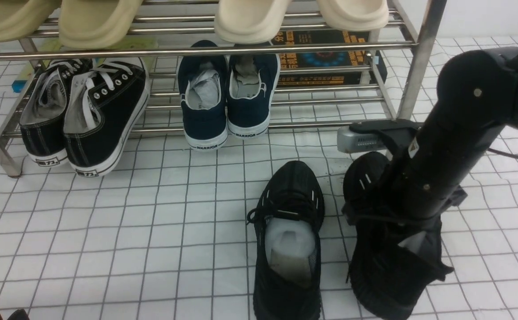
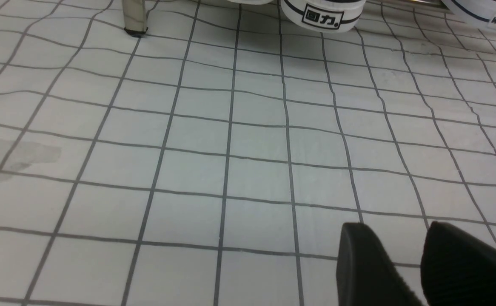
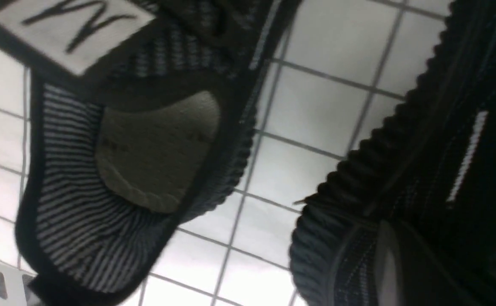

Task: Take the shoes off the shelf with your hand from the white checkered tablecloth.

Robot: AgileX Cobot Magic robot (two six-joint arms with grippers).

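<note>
Both black knit shoes stand on the white checkered tablecloth (image 1: 108, 231) in front of the chrome shelf (image 1: 197, 50), toes toward it. The left shoe (image 1: 288, 240) stands free, with pale stuffing showing in its opening. My right gripper (image 1: 401, 222) reaches down into the right shoe (image 1: 383, 271). In the right wrist view one finger (image 3: 386, 263) lies against that shoe's knit collar (image 3: 350, 212); the other finger is hidden. My left gripper (image 2: 394, 225) hovers open over bare cloth at the near left, holding nothing.
Black-and-white canvas sneakers (image 1: 85, 115) and a navy pair (image 1: 225, 98) sit on the shelf's bottom tier, heels overhanging. Beige slippers (image 1: 99, 20) lie on the tier above, with a dark printed box (image 1: 325, 58) behind. The shelf's right leg (image 1: 412, 89) stands near my right arm.
</note>
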